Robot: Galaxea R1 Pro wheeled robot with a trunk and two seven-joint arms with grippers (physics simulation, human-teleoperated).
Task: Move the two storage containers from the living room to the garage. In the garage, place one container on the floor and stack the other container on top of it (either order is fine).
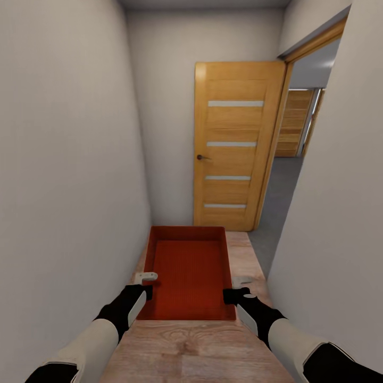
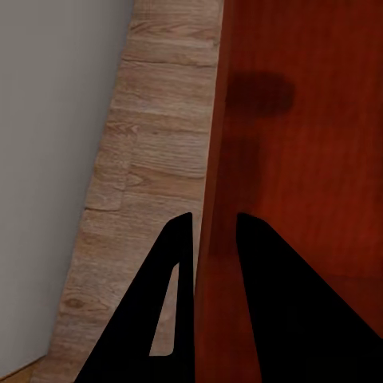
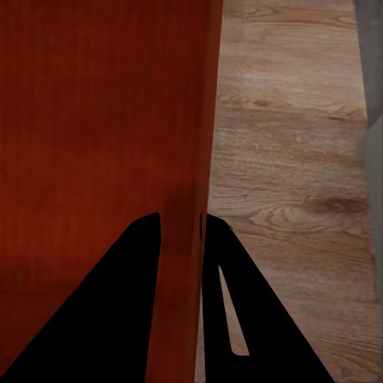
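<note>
Head view: left gripper (image 1: pixel 144 284) and right gripper (image 1: pixel 234 294) each pinch a side wall of the storage container (image 1: pixel 189 266); light, stiff, thin-walled, likely slippery.

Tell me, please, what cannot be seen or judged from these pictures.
- Second container: not visible, whereabouts unknown.
- Storage container underside: head view, hidden by its own floor.
- Garage interior: head view, mostly cut off by the open door and wall.
- Left tool and right tool bodies: wrist views, cut off by the picture edge.
</note>
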